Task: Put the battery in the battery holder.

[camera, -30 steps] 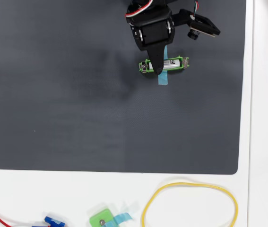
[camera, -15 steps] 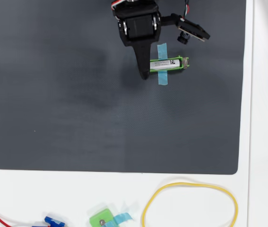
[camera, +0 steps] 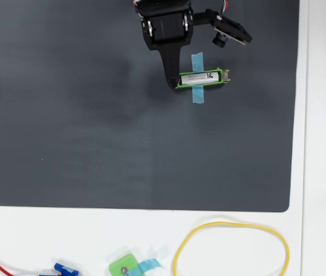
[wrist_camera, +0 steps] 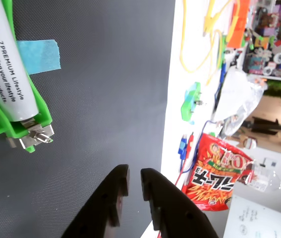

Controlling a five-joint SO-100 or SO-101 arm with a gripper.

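Battery (camera: 200, 76) lies left-right overhead in the battery holder (camera: 226, 75) (claw (wrist_camera: 134, 181) nearly closed, empty).

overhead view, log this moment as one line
battery: seated in battery holder | gripper: nearly shut, empty, beside holder's left end | mat

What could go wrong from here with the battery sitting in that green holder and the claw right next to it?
The claw sits right at the battery holder's left end in the overhead view, so a sideways pull-away could knock it askew; only the blue tape strip seems to anchor it. The nudge might also unseat the battery, and the pictures don't show how firmly it is clipped in.
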